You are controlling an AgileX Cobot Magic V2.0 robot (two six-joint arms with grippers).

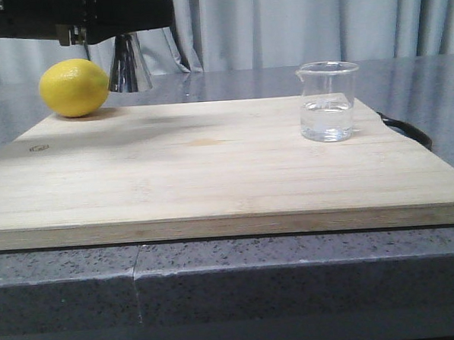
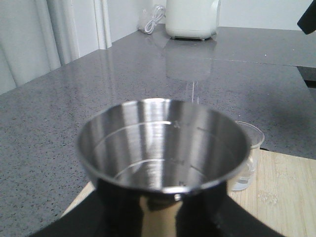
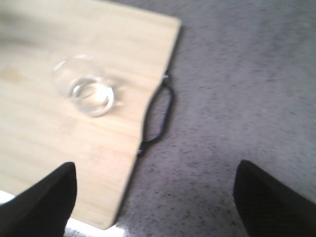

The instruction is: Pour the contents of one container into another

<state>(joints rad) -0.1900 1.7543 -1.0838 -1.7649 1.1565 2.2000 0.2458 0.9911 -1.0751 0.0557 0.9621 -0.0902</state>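
Grey speckled counter (image 1: pixel 207 83) runs back to pale curtains (image 1: pixel 295 22), with a wooden board (image 1: pixel 212 171) lying on it as the landmark. At the board's far left corner sits a lemon (image 1: pixel 74 87); just beside it the left gripper (image 1: pixel 90 32) clasps a steel jigger (image 2: pixel 163 153), raised above the board. Near the board's right edge stands the glass beaker (image 1: pixel 328 101), upright, holding some clear liquid. The right gripper (image 3: pixel 155 197) hovers spread wide over that edge, grasping nothing.
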